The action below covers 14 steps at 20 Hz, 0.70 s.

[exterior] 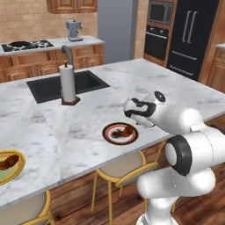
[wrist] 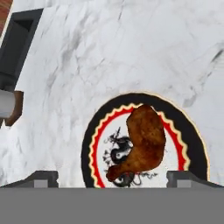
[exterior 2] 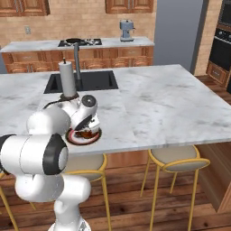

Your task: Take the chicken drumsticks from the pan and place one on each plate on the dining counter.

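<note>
Drumstick lies on the dark plate under a released claw.

In the hand view the drumstick (wrist: 142,142) lies on the dark-rimmed plate (wrist: 94,135), lower centre, with the gripper (wrist: 112,177) spread wide to either side and holding nothing. In the left base view, the yellow plate (exterior: 18,170) at the left edge carries a second drumstick (exterior: 8,162) on the counter (exterior: 167,83).
</note>
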Motion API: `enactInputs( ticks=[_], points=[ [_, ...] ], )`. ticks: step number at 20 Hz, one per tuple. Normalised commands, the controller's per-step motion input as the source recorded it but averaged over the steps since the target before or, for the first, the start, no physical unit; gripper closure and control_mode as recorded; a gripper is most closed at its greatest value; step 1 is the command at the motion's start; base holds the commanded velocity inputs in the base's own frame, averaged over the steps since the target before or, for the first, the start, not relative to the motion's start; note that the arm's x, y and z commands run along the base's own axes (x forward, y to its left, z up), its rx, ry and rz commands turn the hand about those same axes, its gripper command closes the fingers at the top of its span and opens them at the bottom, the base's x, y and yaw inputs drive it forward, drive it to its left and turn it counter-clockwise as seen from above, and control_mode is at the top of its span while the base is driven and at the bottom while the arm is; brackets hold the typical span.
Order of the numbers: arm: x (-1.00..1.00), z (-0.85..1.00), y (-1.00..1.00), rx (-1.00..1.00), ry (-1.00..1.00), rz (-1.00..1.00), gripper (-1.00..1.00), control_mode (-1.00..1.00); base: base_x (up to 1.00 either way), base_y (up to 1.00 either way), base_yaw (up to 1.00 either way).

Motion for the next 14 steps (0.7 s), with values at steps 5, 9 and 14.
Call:
enactInputs(
  ticks=[5,9,14],
  points=[
    [-0.79,1.00,-0.56,0.15,0.06,0.10,-1.00,-1.00,0.00,0.00,0.00],
    [-1.00,0.73,-0.38,0.00,0.25,0.00,-1.00,-1.00,0.00,0.00,0.00],
    [-1.00,0.44,-0.26,-0.04,0.13,0.00,-1.00,-1.00,0.00,0.00,0.00]
  ],
)
